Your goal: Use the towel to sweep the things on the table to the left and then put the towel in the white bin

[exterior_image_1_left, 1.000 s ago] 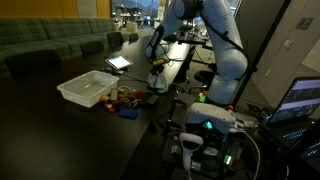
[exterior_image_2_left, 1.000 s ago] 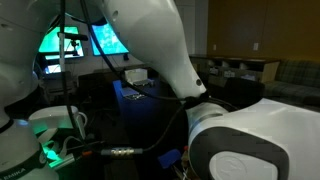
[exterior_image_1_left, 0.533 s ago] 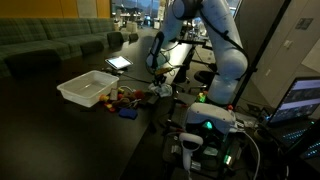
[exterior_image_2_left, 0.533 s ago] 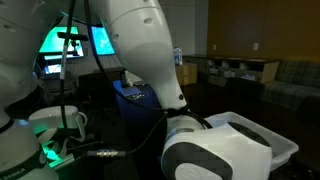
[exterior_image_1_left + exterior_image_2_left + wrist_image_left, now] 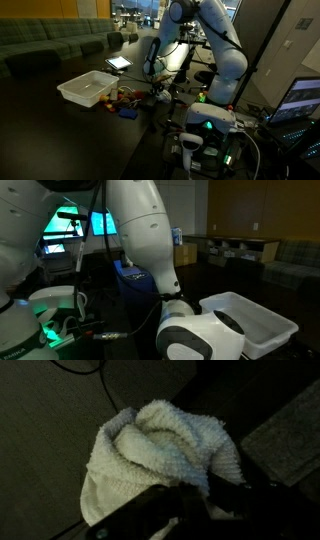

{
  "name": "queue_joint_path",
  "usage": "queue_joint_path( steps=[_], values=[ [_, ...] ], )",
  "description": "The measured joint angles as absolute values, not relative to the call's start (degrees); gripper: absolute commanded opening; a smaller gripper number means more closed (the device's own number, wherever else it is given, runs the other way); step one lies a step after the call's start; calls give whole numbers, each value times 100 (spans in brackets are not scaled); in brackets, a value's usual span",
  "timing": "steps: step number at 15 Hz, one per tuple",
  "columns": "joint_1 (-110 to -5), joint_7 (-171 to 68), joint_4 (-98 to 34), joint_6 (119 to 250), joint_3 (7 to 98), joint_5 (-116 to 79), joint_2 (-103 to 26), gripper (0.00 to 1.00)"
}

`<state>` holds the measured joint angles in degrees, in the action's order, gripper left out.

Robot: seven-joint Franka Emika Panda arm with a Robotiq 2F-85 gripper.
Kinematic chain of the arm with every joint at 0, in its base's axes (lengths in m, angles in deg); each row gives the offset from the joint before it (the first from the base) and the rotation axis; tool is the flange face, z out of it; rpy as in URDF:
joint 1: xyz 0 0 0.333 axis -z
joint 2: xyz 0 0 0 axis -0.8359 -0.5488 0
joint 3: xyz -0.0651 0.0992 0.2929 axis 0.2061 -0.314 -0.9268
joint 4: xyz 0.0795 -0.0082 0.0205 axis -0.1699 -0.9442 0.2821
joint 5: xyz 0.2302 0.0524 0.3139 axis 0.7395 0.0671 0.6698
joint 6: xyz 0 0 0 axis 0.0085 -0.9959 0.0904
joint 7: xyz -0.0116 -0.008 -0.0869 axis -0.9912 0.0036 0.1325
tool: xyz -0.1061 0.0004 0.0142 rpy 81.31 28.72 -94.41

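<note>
My gripper is shut on the towel, a bunched white terry cloth that fills the middle of the wrist view above the dark table. In an exterior view the gripper hangs just above the table, with the towel low beneath it. It is right of the things, a small red, yellow and orange cluster with a blue piece in front. The white bin stands left of the cluster. It also shows as the white bin at lower right, behind the arm.
A tablet with a bright screen lies behind the bin. Sofas line the far side. The robot base with green lights, cables and a monitor crowd the near right. The white arm fills much of an exterior view.
The arm has carried the towel a little lower. In the other exterior view the arm has swung aside, uncovering the white bin.
</note>
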<state>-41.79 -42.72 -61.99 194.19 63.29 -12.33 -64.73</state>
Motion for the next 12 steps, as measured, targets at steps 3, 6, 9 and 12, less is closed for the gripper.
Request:
queue_joint_path(
  steps=[3, 6, 9, 12],
  values=[
    [-4173, -4363, -6198, 19287, 6216, -1112, -6457, 10],
    [-4171, -4510, -6217, 19059, 5887, -879, -6396, 10],
    [-4223, -4568, -6290, 18822, 5368, -521, -6338, 10],
    [-4459, -4510, -6345, 18671, 4980, -89, -6335, 10]
  ],
)
